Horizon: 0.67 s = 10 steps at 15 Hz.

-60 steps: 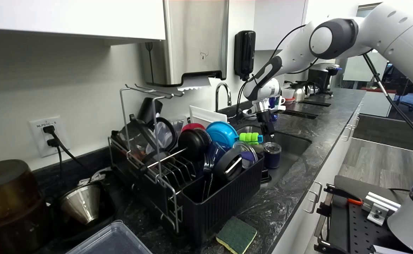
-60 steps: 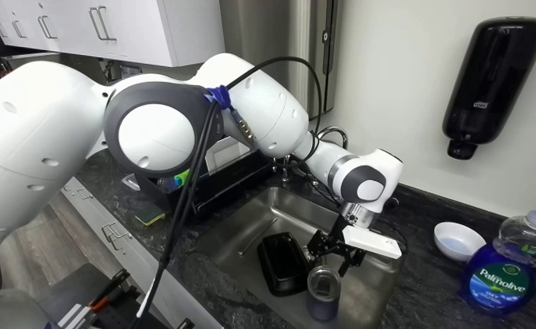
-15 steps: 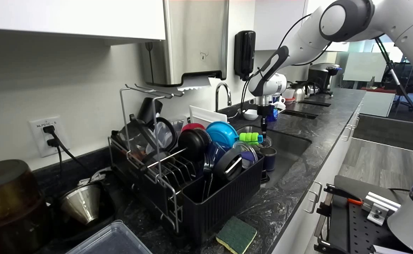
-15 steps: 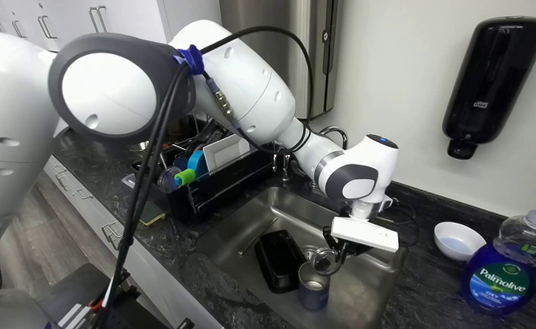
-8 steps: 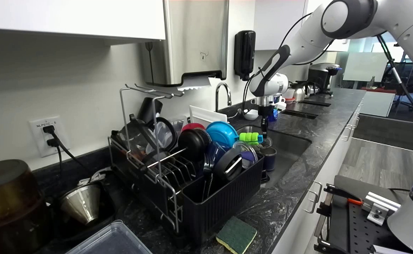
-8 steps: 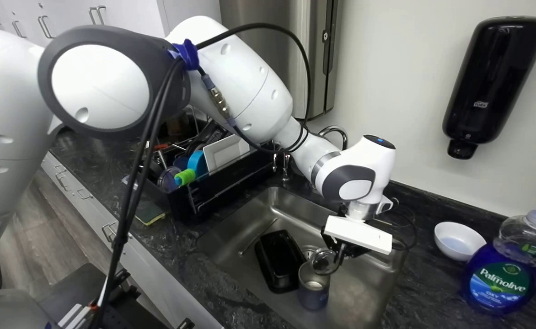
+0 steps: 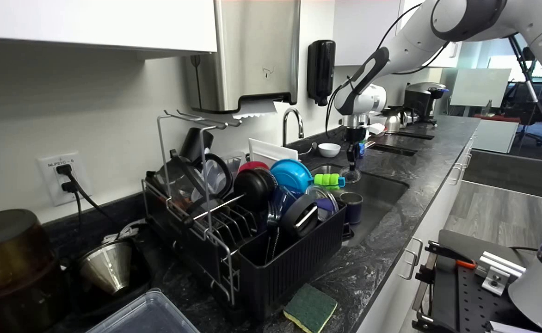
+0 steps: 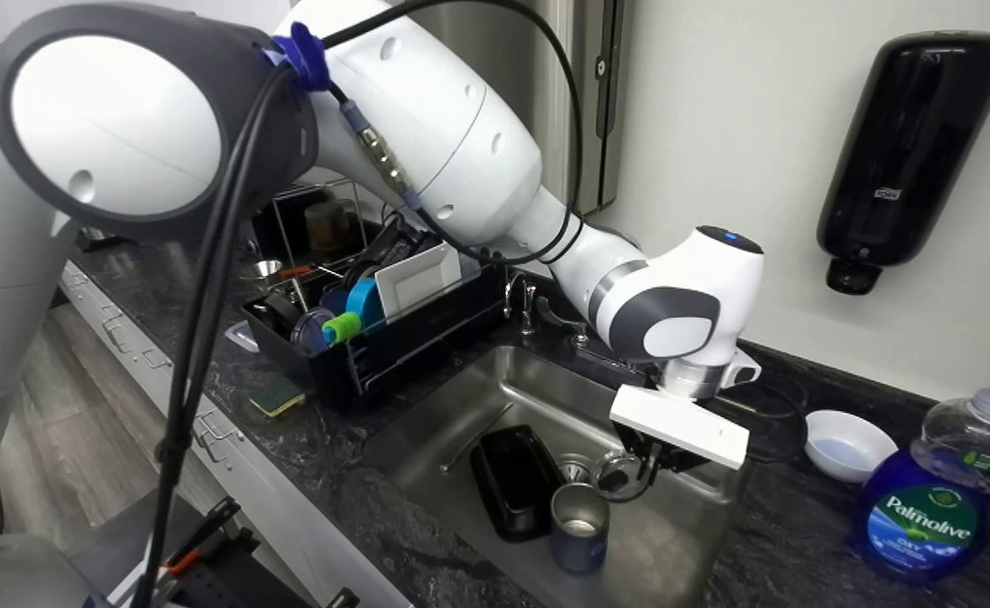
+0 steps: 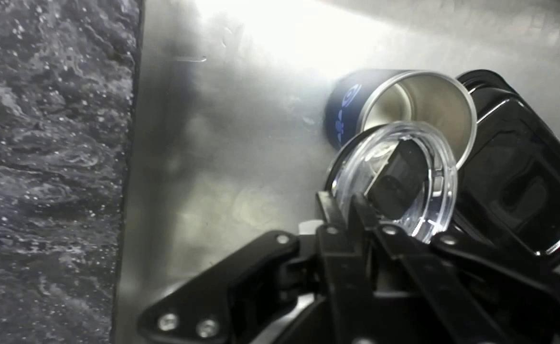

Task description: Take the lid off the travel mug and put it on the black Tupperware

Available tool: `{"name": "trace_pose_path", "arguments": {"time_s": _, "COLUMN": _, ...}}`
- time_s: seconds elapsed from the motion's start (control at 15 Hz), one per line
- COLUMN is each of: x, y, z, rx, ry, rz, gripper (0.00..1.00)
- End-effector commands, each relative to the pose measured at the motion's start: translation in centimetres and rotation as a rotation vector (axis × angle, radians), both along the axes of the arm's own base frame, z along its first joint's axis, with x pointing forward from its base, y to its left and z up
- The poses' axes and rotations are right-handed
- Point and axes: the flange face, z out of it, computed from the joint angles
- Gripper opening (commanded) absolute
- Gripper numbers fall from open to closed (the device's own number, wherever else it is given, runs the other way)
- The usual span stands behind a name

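The clear round lid [image 9: 399, 177] hangs tilted in my gripper [image 9: 341, 195], whose two thin black fingers pinch its near edge. In an exterior view the lid [image 8: 619, 475] is held up off the travel mug, a little to one side of it. Dark blue and lidless, the travel mug [image 8: 579, 540] stands upright in the sink with its metal inside showing. Right beside the mug, the black Tupperware [image 8: 516, 481] lies on the sink floor. In the wrist view the lid covers part of the mug's rim, and the Tupperware [image 9: 523, 196] is at the right.
The steel sink [image 8: 664, 540] surrounds these things, with a thin rod [image 8: 478, 435] on its floor. A full dish rack [image 7: 289, 263] stands beside it, and the faucet [image 8: 527, 308] behind. A white bowl [image 8: 848, 447] and a soap bottle [image 8: 926, 515] are on the counter.
Four seconds ago the lid sat on the mug and my gripper stood open above it. Now the lid is gripped and lifted off. In the last half second it has moved farther from the mug.
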Motion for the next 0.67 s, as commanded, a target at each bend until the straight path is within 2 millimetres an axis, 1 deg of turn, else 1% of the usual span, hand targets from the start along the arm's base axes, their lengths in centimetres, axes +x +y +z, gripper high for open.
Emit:
{"name": "trace_pose_path", "arguments": {"time_s": 0.0, "x": -1.3, "y": -0.9, "z": 1.7, "rx": 0.023, "ry": 0.003, "rz": -0.081, "gripper": 0.02}}
{"name": "trace_pose_path", "arguments": {"time_s": 0.33, "x": -2.5, "y": -2.7, "z": 3.5, "rx": -0.006, "ry": 0.006, "rz": -0.27, "gripper": 0.02}}
{"name": "trace_pose_path", "arguments": {"time_s": 0.6, "x": -2.6, "y": -3.0, "z": 3.9, "rx": -0.026, "ry": 0.001, "rz": -0.441, "gripper": 0.02}}
